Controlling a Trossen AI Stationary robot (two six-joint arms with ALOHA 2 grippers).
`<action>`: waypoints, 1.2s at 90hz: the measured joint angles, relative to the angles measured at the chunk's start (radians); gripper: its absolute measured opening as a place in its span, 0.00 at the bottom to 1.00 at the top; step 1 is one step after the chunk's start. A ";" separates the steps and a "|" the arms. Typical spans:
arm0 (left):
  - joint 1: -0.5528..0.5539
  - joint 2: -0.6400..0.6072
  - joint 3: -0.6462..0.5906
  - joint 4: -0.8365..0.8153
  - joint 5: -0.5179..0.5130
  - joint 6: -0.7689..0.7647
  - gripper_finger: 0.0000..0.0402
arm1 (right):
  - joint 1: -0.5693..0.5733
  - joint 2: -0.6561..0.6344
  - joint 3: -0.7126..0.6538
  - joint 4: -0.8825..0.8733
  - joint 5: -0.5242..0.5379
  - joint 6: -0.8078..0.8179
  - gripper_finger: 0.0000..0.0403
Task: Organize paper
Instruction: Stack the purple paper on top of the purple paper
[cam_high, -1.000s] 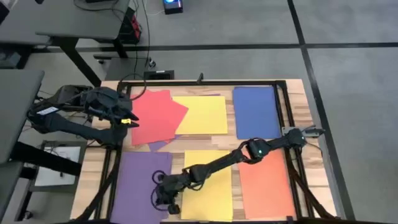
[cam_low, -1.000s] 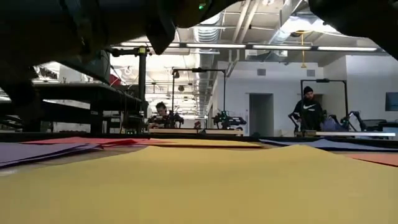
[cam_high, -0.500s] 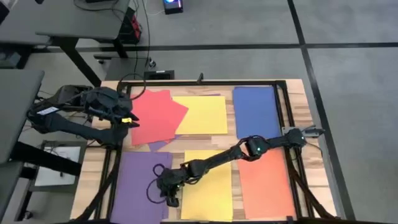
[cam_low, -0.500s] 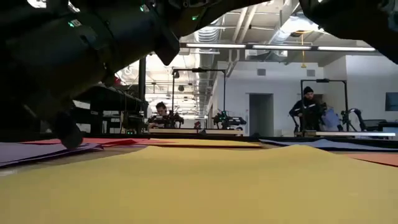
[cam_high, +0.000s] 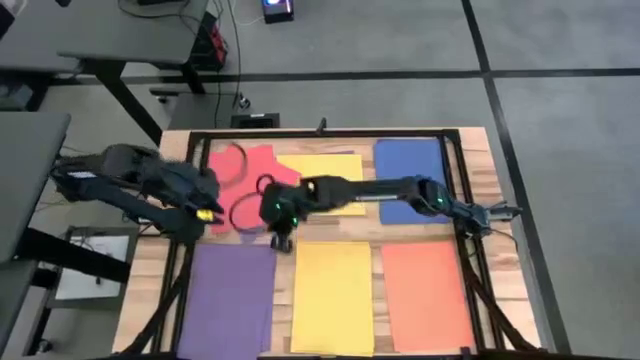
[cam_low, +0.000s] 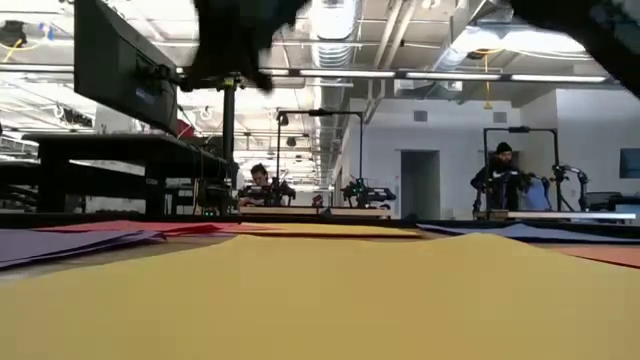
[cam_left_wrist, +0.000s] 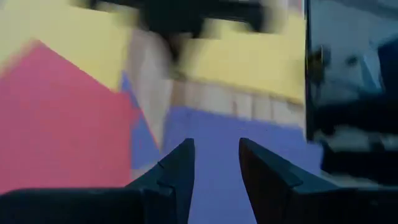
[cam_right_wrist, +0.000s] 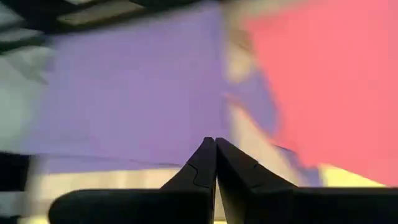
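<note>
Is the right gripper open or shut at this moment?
Shut. In the right wrist view the right gripper has both fingers pressed together tip to tip with nothing between them, above the purple paper and red paper.

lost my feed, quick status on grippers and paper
Left gripper open, empty, beside red sheet. Right gripper shut, empty, mid-table by red sheet. Near purple, yellow, orange sheets lie flat.

Right gripper (cam_high: 281, 240) hangs over the table's (cam_high: 478, 170) middle, paper (cam_high: 332, 295) spread beneath and around it; left gripper (cam_high: 207, 212) sits just beside, at the sheets' edge.
</note>
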 joint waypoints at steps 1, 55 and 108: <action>-0.017 0.007 -0.002 0.001 -0.004 -0.014 0.27 | -0.006 0.004 -0.002 -0.007 0.000 0.000 0.00; -0.592 0.425 0.006 0.536 -0.013 -0.737 0.22 | -0.066 0.081 -0.015 0.017 -0.164 -0.079 0.00; -0.825 0.805 0.020 0.731 0.069 -0.673 0.01 | 0.026 0.133 -0.013 0.118 -0.191 0.065 0.00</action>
